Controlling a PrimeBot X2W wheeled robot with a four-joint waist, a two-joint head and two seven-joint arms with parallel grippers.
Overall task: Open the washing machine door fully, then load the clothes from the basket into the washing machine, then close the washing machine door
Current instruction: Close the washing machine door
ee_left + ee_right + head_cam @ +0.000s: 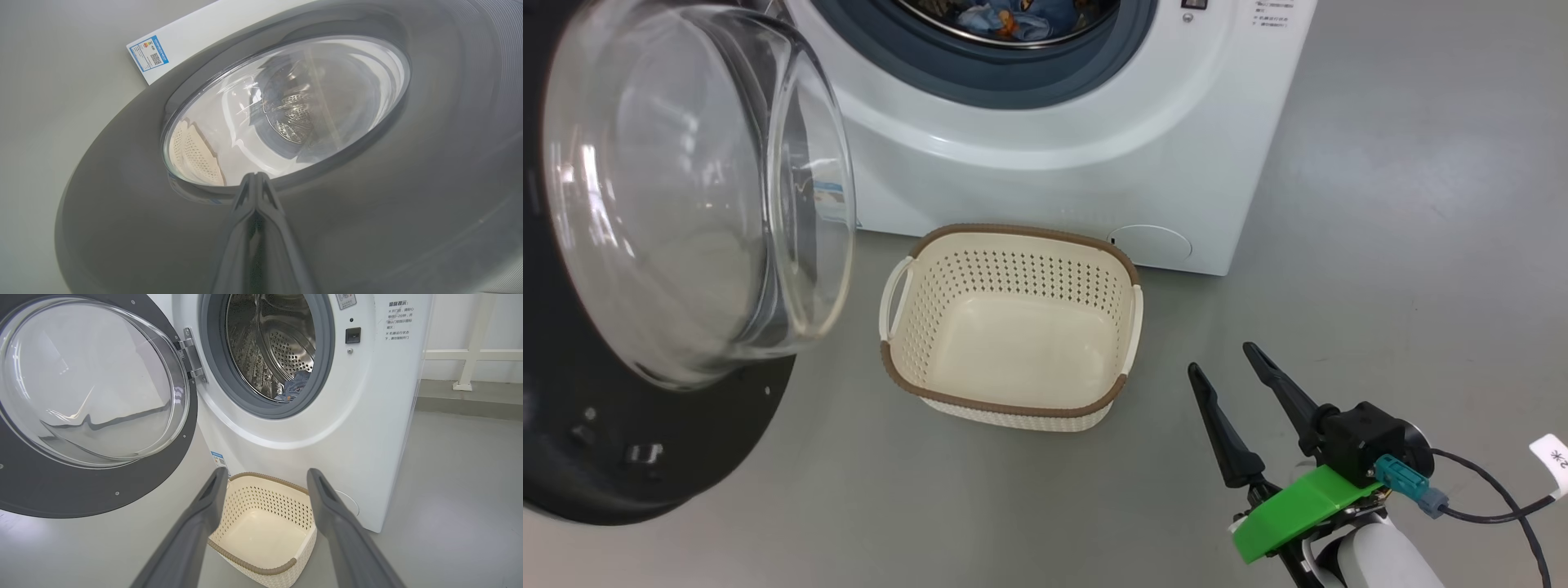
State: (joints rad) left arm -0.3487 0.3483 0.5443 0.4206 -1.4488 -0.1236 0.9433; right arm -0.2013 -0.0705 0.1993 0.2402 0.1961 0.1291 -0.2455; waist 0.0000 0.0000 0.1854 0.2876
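Observation:
The washing machine door (686,457) stands swung open at the left, its glass bowl (686,188) bulging toward the basket. The white washing machine (1054,147) fills the top, and the blue clothes (1013,20) lie inside its steel drum, seen also low in the drum as clothes (294,386). Empty, the cream basket (1021,231) sits on the floor before the machine. My right gripper (1221,361) hangs open to the basket's right, nothing between its fingers. My left gripper (254,175) is shut, its tips close to the door's dark outer face (367,204) below the window.
Grey floor spreads to the right of the machine. A round filter cap (1150,242) sits low on the machine behind the basket. A black cable with a white tag (1486,490) trails from my right wrist. White railing posts (470,355) stand at the far wall.

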